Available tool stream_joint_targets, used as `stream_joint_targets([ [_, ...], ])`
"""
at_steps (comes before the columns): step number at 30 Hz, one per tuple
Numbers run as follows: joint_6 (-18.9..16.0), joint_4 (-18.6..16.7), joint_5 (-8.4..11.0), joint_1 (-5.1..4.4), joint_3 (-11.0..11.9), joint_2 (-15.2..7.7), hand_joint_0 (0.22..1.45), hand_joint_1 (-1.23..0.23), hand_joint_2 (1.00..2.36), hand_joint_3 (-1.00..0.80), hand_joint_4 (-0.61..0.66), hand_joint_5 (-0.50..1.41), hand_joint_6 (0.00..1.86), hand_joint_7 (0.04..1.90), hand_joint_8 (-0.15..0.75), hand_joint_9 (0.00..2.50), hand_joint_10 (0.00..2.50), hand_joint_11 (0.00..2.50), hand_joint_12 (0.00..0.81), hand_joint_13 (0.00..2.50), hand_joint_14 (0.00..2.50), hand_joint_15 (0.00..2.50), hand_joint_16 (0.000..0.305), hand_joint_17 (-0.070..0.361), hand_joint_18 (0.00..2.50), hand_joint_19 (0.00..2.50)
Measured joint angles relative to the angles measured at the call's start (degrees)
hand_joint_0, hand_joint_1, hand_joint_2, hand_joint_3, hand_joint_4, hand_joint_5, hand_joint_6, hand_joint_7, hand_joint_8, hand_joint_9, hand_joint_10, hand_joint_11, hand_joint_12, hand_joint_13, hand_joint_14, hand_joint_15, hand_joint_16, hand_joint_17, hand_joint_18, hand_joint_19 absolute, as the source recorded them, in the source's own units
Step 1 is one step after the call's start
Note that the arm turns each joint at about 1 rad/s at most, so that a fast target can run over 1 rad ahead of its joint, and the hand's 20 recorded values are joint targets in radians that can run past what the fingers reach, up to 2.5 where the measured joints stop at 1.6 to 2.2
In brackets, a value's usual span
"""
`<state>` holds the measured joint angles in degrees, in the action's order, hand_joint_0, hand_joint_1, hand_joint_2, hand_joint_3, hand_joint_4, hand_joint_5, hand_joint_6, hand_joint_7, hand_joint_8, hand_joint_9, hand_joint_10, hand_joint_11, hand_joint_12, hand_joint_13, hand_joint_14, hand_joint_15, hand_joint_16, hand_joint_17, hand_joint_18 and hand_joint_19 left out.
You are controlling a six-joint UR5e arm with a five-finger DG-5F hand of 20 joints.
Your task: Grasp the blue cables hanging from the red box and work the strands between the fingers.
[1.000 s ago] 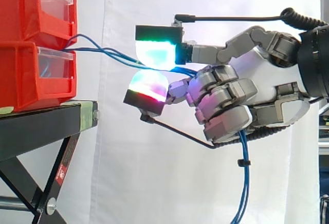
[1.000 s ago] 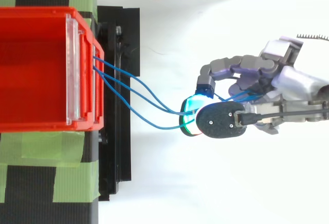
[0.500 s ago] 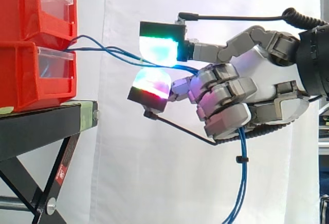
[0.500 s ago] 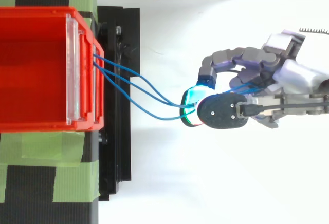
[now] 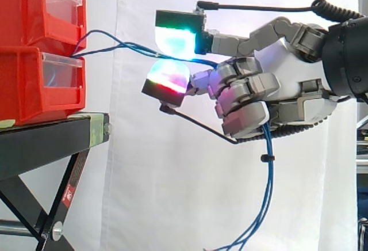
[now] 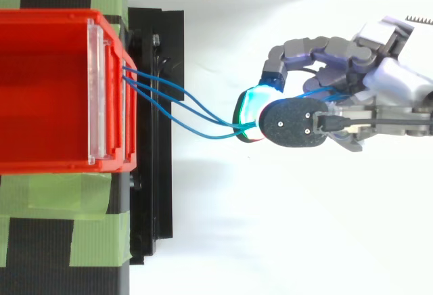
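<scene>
Cables (image 5: 268, 176), blue, stretch right from the red box (image 5: 29, 90) into the hand (image 5: 287, 81), pinched between its glowing fingertips (image 5: 172, 41), then dangle below.

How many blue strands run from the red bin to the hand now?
3 blue strands. In the top view they leave the front of the red bin side by side and converge at the hand; others may hide beneath.

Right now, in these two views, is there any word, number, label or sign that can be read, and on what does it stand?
No text can be read.
Red sticker on a leg of the black stand: it carries pale print, too small to read.
Red bins, blue cables, hand: no print visible on them.
</scene>
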<state>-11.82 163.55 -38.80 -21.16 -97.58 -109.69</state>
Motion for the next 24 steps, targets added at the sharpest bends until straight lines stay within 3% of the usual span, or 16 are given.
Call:
stream_joint_targets([
  [8, 5.2, -3.6, 1.49, -0.28, 0.2, 0.0, 0.88, -0.65, 1.02, -0.2, 0.22, 0.05, 0.82, 1.18, 0.35, 0.91, 2.5, 1.99, 0.431, 1.02, 2.5, 1.29, 0.063, 0.142, 1.39, 1.65],
  [9, 6.2, -4.4, 1.76, -0.32, 0.2, 0.0, 0.91, -0.66, 1.02, -0.09, 0.23, 0.05, 0.86, 1.16, 0.35, 0.91, 2.5, 1.99, 0.431, 1.02, 2.5, 1.29, 0.063, 0.142, 1.39, 1.65],
  [19, 13.4, -9.3, 2.4, -0.75, 0.2, -0.1, 1.04, -0.7, 1.0, 0.35, 0.2, 0.02, 1.11, 1.09, 0.35, 0.91, 2.5, 1.99, 0.431, 1.02, 2.5, 1.29, 0.063, 0.142, 1.39, 1.65],
  [21, 14.9, -10.2, 2.4, -0.88, 0.2, -0.2, 1.05, -0.71, 1.0, 0.39, 0.18, 0.03, 1.14, 1.1, 0.35, 0.91, 2.5, 1.99, 0.431, 1.02, 2.5, 1.29, 0.063, 0.142, 1.39, 1.65],
  [24, 16.8, -11.4, 2.36, -1.06, 0.2, -0.3, 0.88, -0.74, 1.13, 0.24, 0.2, 0.06, 1.17, 1.1, 0.35, 0.91, 2.5, 1.99, 0.431, 1.02, 2.5, 1.29, 0.063, 0.142, 1.39, 1.65],
])
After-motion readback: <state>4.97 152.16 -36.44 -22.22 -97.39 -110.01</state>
